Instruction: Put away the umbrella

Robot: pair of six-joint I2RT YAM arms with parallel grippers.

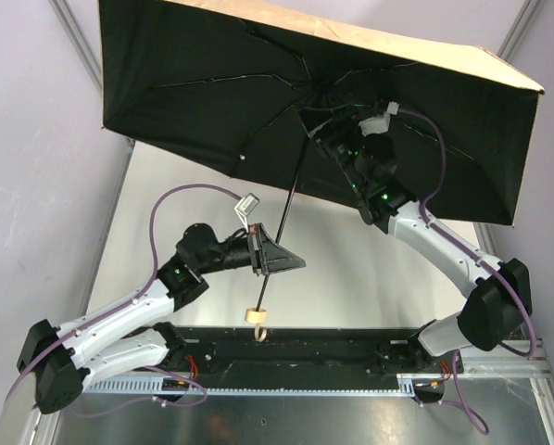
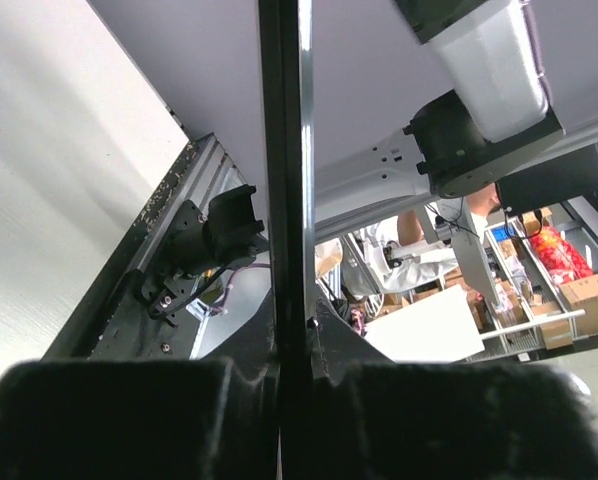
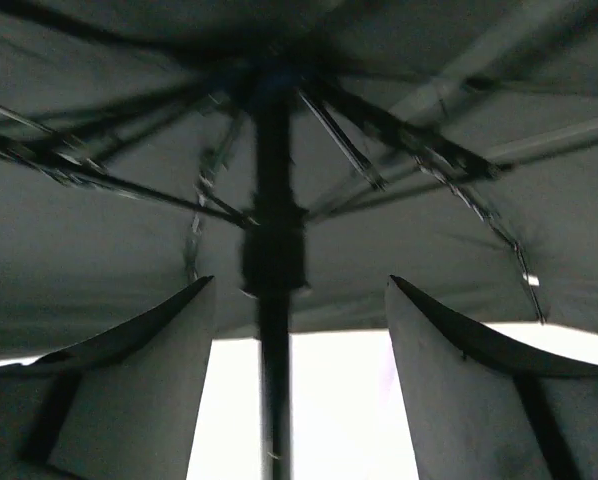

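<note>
We see first the table, a pale grey surface between purple walls, with the two arms fixed at its near edge. Above the far half of the table the umbrella is fully open and is held in the air, not lying on anything. Its canopy is tilted. The black inner side faces the top camera, and the tan outer side shows only as a strip along the upper edge.

The right arm reaches up under the canopy, and the left arm stretches low toward the middle of the table.

The thin black shaft runs from the centre of the canopy down and a little to the left. The left gripper is clenched on the lower part of this shaft. In the left wrist view the shaft goes straight up from between the closed fingers.

The right gripper is released. Its two dark grey fingers stand apart on both sides of the shaft, just below the place where the ribs meet, and we see a gap on each side.

The small pale handle hangs at the bottom end of the shaft, just below the left gripper and above the near edge of the table.
</note>
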